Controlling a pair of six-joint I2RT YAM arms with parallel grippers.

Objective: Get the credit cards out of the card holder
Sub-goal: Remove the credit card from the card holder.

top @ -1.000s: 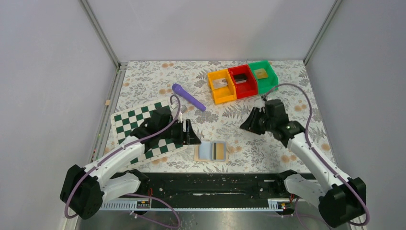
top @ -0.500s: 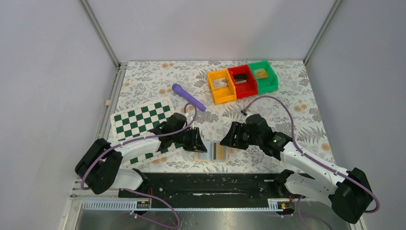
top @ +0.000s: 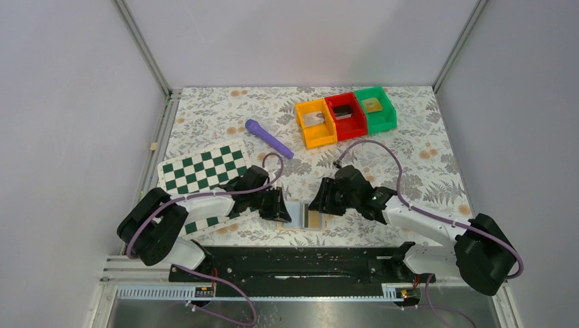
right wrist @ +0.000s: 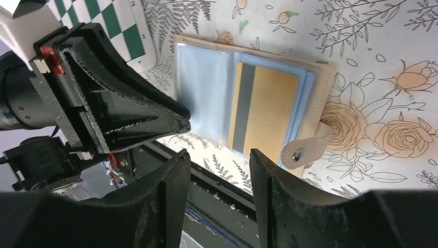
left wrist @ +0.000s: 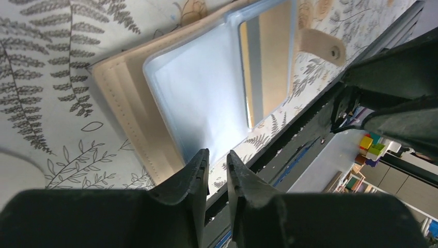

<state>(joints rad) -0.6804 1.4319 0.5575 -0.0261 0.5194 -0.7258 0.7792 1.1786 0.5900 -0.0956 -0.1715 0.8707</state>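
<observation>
The left gripper [left wrist: 215,157] has its fingers almost together at the edge of a blue pocket [left wrist: 201,88] in the open card holder [left wrist: 129,103]. Nobody can tell if they pinch it. The right gripper [right wrist: 219,154] has its fingers apart and empty, close to the yellow card [right wrist: 268,111].

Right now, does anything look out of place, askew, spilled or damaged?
Nothing looks spilled or damaged. The card holder lies open and flat, with a gold card seated in its sleeve. The board, the purple microphone and the coloured bins lie at a slant, which looks harmless.
</observation>
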